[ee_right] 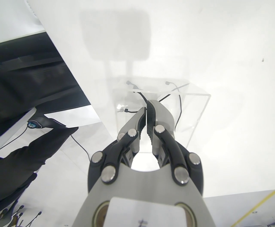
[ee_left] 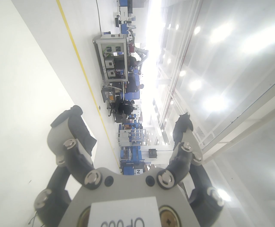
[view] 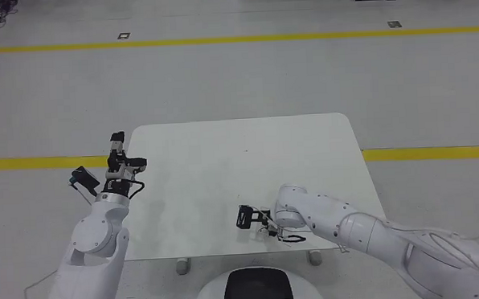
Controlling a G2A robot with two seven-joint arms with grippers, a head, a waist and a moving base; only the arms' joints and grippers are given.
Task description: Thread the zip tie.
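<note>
Right end effector (ee_right: 146, 109) is clenched on the zip tie (ee_right: 141, 96) at a clear stand (ee_right: 199, 111) on the surface (ee_right: 214, 43), left end effector (ee_left: 130, 114) released, so we judge threading underway, not finished

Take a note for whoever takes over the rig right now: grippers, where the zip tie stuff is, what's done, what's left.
Left gripper: open, empty, by the table's left edge.
Right gripper: shut on a black zip tie over the clear stand, near the table's front edge.
Done: tie gripped.
Left: thread its tail through a head; whether that has started cannot be told.
</note>
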